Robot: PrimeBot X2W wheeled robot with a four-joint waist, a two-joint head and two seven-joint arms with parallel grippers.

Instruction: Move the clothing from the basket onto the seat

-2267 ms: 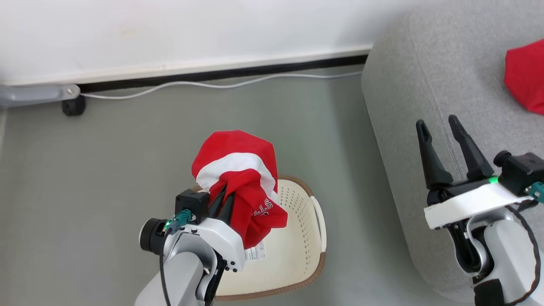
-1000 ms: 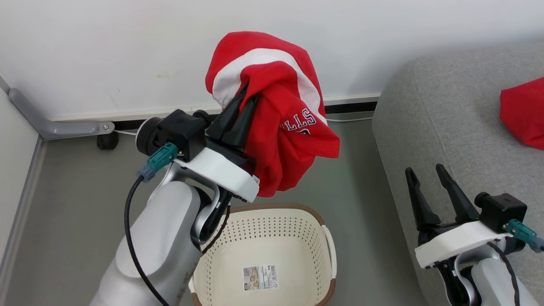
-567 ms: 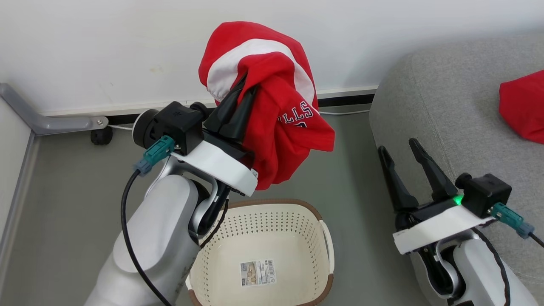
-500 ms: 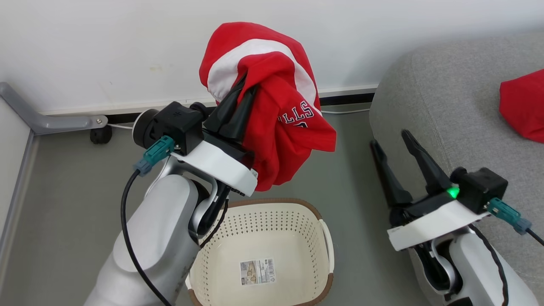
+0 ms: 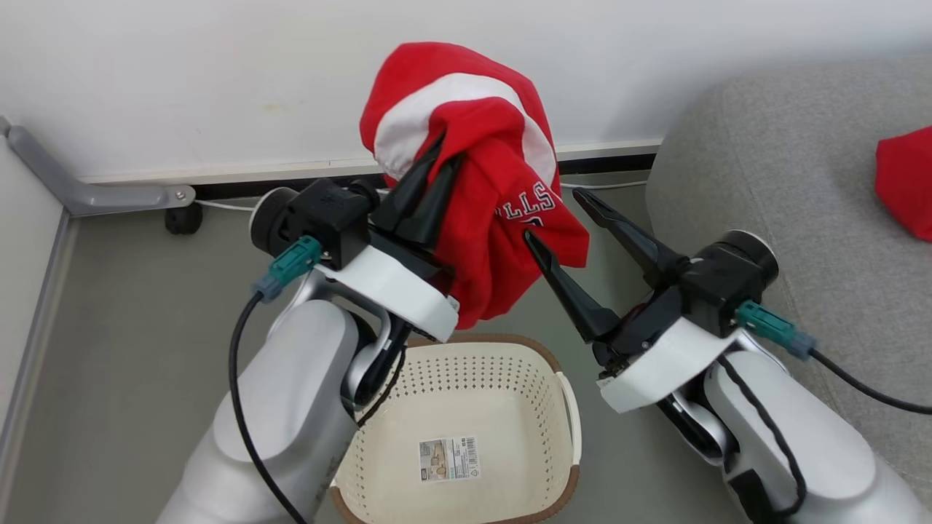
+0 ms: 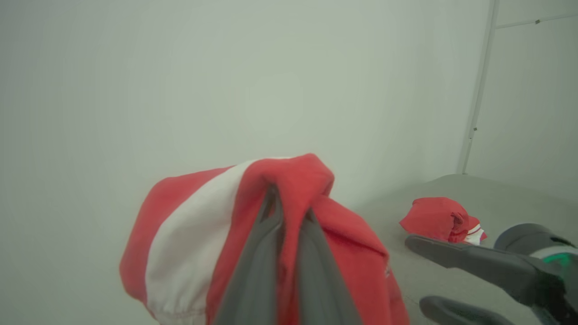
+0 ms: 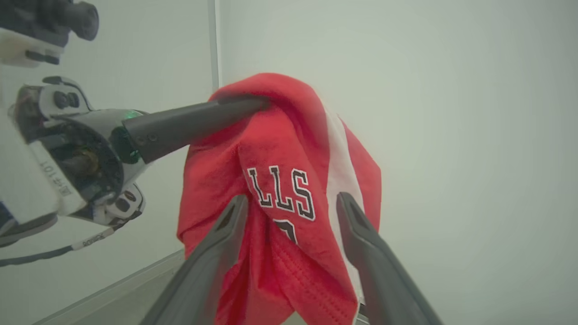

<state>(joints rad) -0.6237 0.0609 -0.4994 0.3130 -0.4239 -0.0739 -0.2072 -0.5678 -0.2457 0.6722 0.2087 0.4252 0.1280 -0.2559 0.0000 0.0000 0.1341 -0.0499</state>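
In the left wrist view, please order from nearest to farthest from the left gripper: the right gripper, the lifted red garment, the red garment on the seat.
1. Lifted red garment: centre, pinched between the left fingers.
2. Right gripper: lower right, fingers open.
3. Second red garment: right, on the seat, beyond the right gripper.

Head camera looked down over the basket (image 5: 510, 378), wrist cameras close in, facing the wall (image 6: 180, 67), all shared the red garment (image 7: 275, 149).
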